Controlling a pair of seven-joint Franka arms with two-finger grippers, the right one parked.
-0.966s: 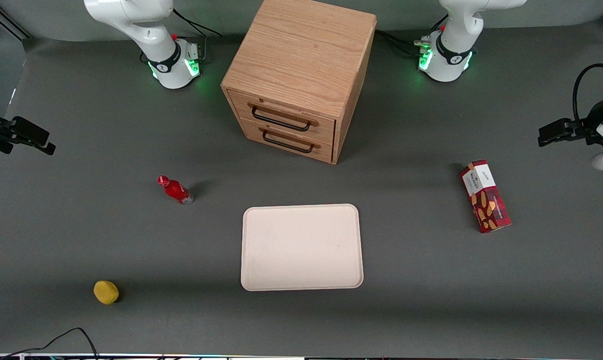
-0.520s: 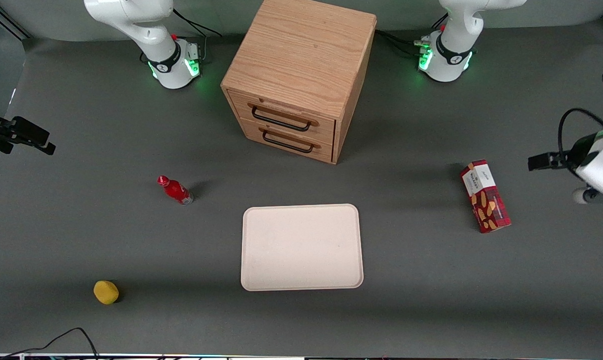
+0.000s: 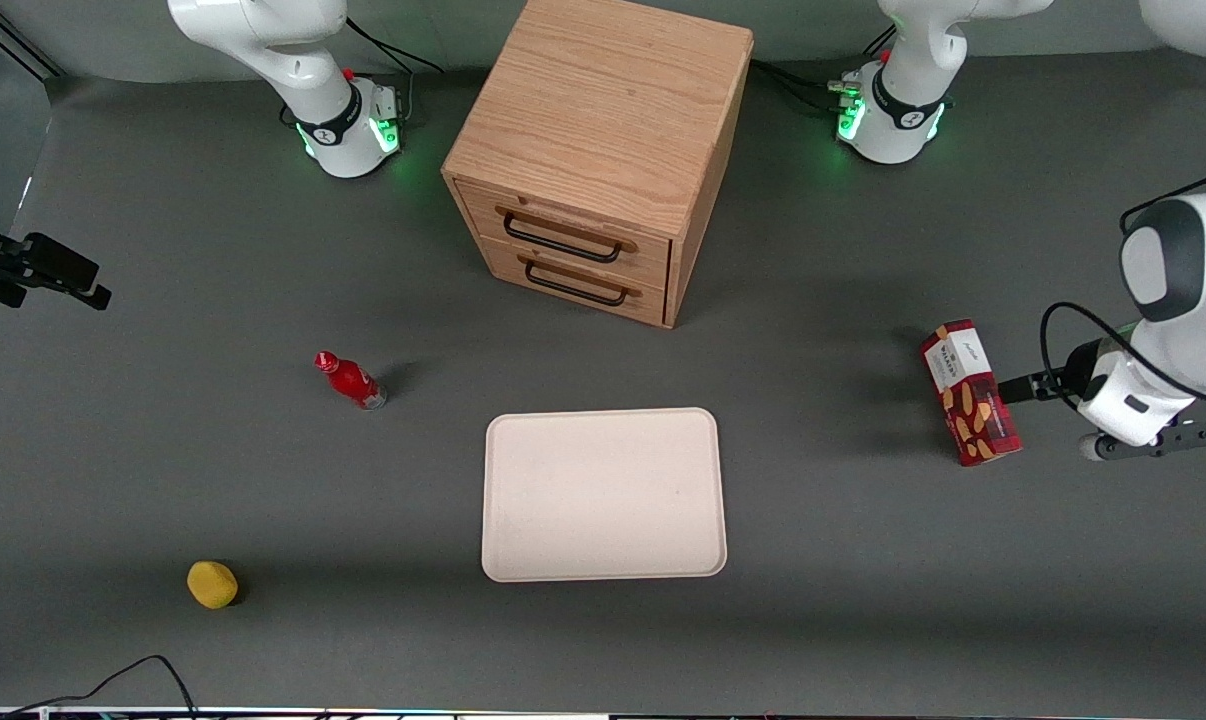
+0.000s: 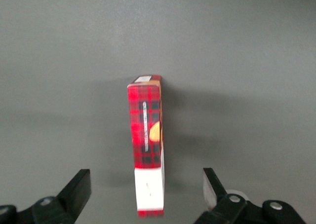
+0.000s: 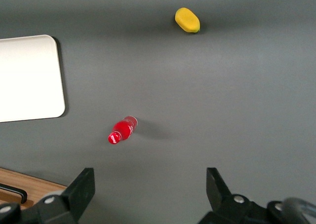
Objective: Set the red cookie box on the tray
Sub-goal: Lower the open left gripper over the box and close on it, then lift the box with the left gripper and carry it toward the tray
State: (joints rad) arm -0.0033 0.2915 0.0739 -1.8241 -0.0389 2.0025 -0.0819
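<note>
Since a second ago the left arm has swung down from the table's edge, so its gripper (image 4: 146, 192) now hovers just beside the red cookie box (image 3: 969, 392), fingers (image 4: 76, 190) spread wide on either side of the box's white-labelled end without touching it; the box lies flat on the grey tabletop (image 3: 863, 560) toward the working arm's end, well apart from the cream tray (image 3: 603, 494); neither has shifted.

Your left arm reaches in from the working arm's end of the surface. Its gripper (image 4: 146, 189) hangs above the surface, fingers (image 4: 79, 187) spread wide apart, nothing held between them.
</note>
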